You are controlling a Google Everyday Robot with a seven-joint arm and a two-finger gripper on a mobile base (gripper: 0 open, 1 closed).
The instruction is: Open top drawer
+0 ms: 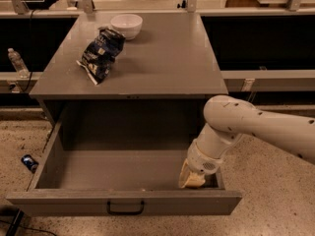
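Note:
The top drawer [123, 202] is a wide gray metal drawer with a flat front and a small black loop handle [126, 209]. It stands pulled far out of the gray cabinet [133, 73], and its inside shows bare. My gripper [192, 178] reaches down inside the drawer at its front right corner, just behind the drawer front. The white arm [256, 127] comes in from the right. The two narrower drawers are out of view.
On the cabinet top lie a dark blue chip bag [101, 53] and a white bowl [126, 24]. A plastic bottle [17, 63] stands on a ledge at left. A small dark object [28, 162] lies on the speckled floor left of the drawer.

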